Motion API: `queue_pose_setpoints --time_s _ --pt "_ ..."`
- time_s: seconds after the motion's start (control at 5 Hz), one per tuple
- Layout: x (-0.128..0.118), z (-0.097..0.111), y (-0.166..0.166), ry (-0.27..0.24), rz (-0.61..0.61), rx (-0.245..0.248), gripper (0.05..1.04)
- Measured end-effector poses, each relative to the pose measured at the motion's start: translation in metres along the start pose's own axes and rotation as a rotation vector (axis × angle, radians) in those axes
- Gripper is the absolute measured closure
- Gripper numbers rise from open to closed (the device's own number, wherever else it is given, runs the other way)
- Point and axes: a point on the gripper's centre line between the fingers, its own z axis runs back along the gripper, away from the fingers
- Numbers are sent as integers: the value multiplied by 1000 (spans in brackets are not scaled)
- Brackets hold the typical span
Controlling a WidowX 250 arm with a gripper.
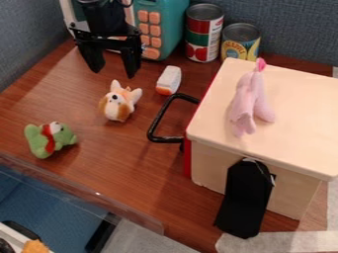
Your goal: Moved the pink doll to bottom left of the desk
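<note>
Pink doll [251, 106] on the box [300, 118], tool [113, 72] spread wide

The wooden tabletop [119, 168] carries everything here. The box, with its pale lid and one red side, takes up the right of the view, and a black handle [155, 121] juts from the red side. At the top, a teal toy [173, 24] with rows of orange buttons stands behind the tool. The tool hangs at upper left, above the tabletop, its two black fingers well apart and pointing down. A flat black piece [245, 202] leans at the near side of the box, hanging down from just below the lid. Two cans stand upright near each other at the back: a red and green one [203, 34] beside the teal toy, and a shorter yellow one [241, 43]. The pink doll lies lengthwise across the lid. A brown and white plush dog [119, 105] is between the handle and a green plush toy [34, 137] at left. Smallest is a white and orange piece [170, 79], near the red and green can.
</note>
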Motion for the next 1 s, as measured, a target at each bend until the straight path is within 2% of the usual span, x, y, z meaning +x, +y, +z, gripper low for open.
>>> queue_pose_setpoints --time_s 0.2,0.4,0.6,0.8,1.0 --pt "-3 -9 -1 28 3 -12 83" --pt "0 -1 -9 -10 -26 -50 83" --pt "7 21 -22 -34 -106 -71 83" --pt "23 53 -58 -64 -245 -111 83" --pt "25 72 -102 -49 -345 -130 83"
